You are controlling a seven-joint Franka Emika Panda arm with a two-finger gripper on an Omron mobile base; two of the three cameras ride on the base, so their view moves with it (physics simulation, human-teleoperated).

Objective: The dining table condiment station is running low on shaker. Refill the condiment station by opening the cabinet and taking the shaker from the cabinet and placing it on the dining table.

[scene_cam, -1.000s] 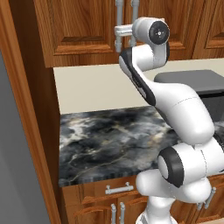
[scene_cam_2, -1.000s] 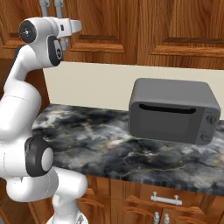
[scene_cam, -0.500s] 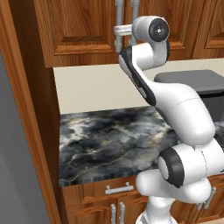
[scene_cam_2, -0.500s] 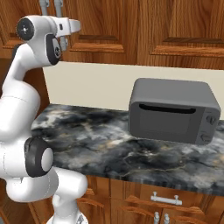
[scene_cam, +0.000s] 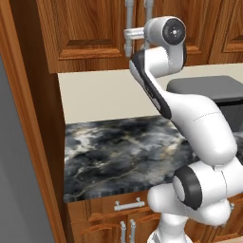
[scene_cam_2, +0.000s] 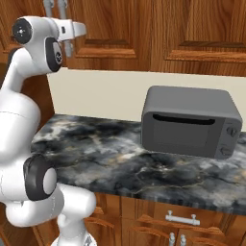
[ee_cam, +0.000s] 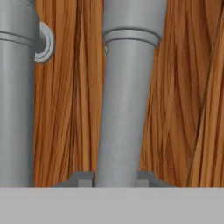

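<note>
Two grey bar handles sit on the cabinet (scene_cam: 90,28) doors, and the gripper (ee_cam: 116,178) is right up against one handle (ee_cam: 127,100). Its fingertips (ee_cam: 83,178) poke up on either side of the bar, spread just wider than it, so it's straddling the bar; can't tell if the pads actually touch. The second handle (ee_cam: 17,96) is just off to one side. The door with the straddled bar looks just barely open; the other looks closed. Well below the gripper there's a marbled counter (scene_cam_2: 120,158) with a grey toaster oven (scene_cam_2: 190,120) on it.
</note>
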